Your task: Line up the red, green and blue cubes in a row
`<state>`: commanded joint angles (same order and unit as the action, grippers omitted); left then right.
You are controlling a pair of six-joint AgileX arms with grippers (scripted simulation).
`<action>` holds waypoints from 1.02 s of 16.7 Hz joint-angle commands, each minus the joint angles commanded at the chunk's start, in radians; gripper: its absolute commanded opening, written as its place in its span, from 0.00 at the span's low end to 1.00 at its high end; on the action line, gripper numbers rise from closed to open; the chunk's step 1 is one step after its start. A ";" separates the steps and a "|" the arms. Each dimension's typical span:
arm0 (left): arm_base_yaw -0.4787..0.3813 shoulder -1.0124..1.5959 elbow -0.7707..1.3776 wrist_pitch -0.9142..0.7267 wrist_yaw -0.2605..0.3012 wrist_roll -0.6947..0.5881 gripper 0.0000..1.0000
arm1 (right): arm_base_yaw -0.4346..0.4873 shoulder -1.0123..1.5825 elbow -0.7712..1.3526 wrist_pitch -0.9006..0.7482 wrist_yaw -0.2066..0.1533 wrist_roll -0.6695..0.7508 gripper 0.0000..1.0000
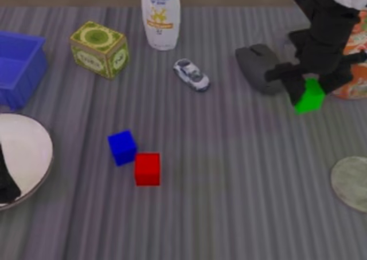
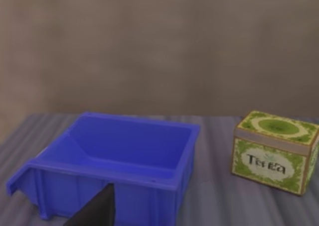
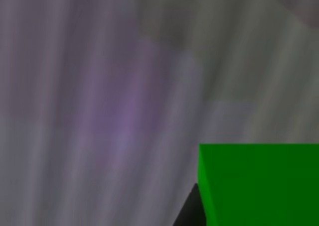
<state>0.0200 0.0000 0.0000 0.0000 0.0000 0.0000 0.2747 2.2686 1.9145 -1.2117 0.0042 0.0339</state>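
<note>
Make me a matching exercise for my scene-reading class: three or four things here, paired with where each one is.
Things:
1. green cube
2. red cube
3. toy car
4. tea box

Places:
A. just right of the blue bin
B. below the white bottle
C. at the right gripper
D. touching the blue cube

Pairs: 1-C, 2-D, 3-B, 4-A

right gripper [image 1: 305, 88] clamped on green cube [image 1: 310, 97]; left arm parked at table's left.
</note>
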 joint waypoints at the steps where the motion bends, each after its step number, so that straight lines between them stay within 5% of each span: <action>1: 0.000 0.000 0.000 0.000 0.000 0.000 1.00 | 0.001 -0.007 0.012 -0.014 0.000 0.000 0.00; 9: 0.000 0.000 0.000 0.000 0.000 0.000 1.00 | 0.051 -0.002 0.026 -0.025 0.001 0.072 0.00; 17: 0.000 0.000 0.000 0.000 0.000 0.000 1.00 | 0.362 -0.008 0.048 -0.078 0.006 0.562 0.00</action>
<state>0.0200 0.0000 0.0000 0.0000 0.0000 0.0000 0.6368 2.2607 1.9623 -1.2897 0.0098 0.5962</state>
